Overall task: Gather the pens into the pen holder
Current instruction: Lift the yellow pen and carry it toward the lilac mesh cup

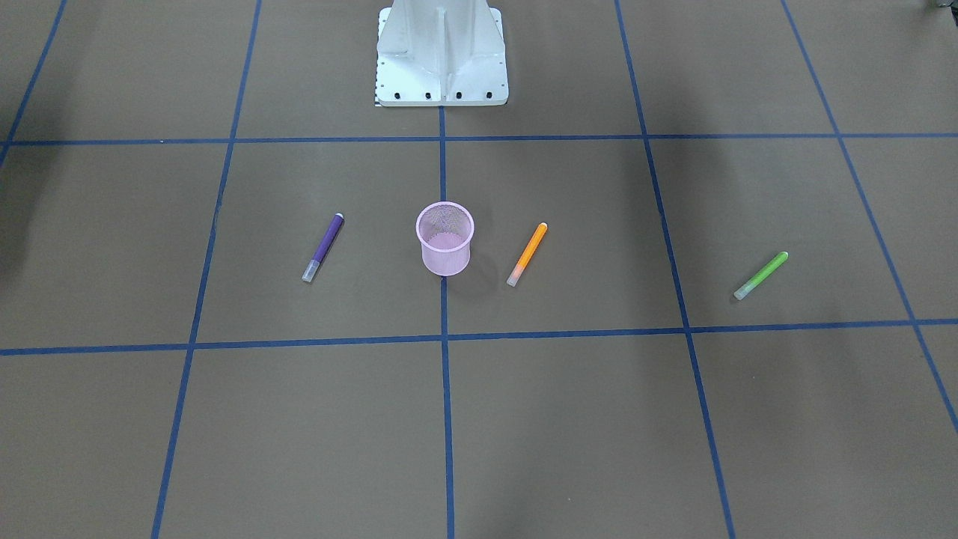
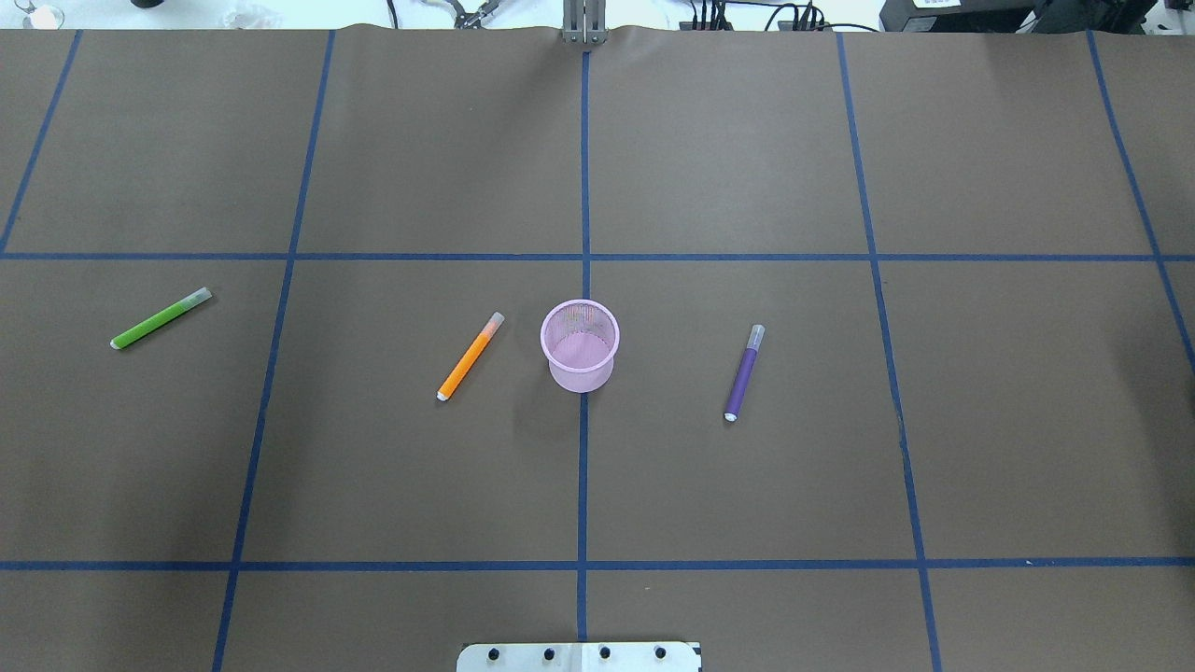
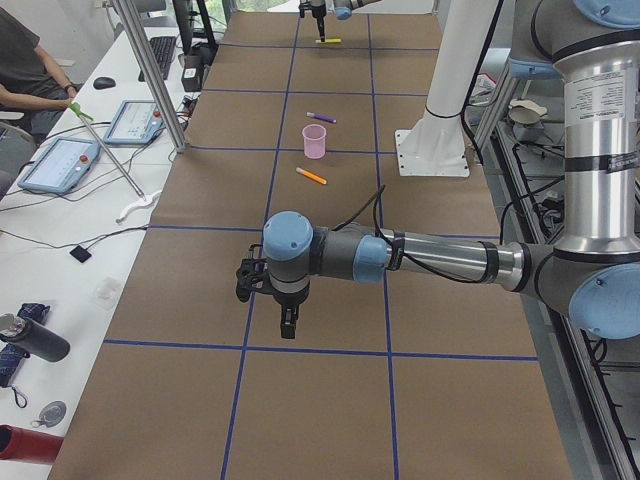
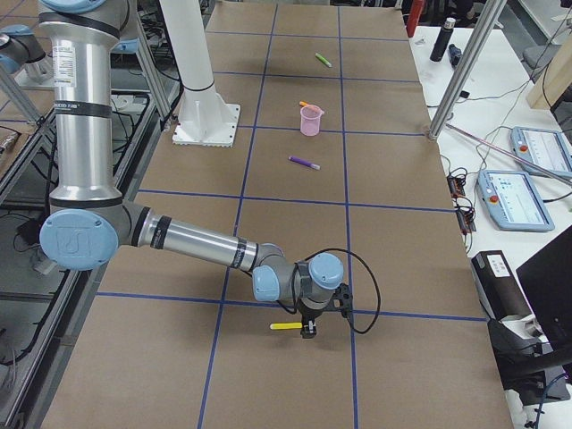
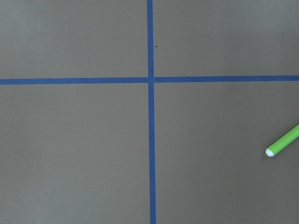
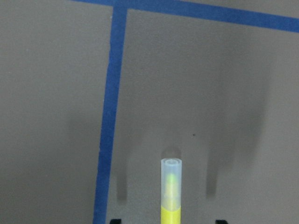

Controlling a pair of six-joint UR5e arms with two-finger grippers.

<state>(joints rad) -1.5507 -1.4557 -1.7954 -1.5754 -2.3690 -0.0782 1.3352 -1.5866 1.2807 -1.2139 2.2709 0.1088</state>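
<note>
Right claw: your right gripper (image 4: 308, 333) is low at the right end of the table (image 2: 747, 140), fingers spread wide either side of the yellow pen (image 6: 171, 200), a slim stick with a frosted cap.
Left claw: your left gripper (image 3: 288, 326) points down over the left end; its width cannot be told.
Green pen (image 5: 283, 140): flat, nearby.
Pen holder (image 2: 581, 373): pink mesh cup, upright mid-table.
Orange pen (image 2: 470, 357), purple pen (image 2: 743, 373): flanking it, apart.

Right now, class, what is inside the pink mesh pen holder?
Nothing visible: in the overhead view the pen holder shows a bare floor. The orange pen, purple pen and green pen lie outside on the table. Its near rim hides a sliver of inner wall.
</note>
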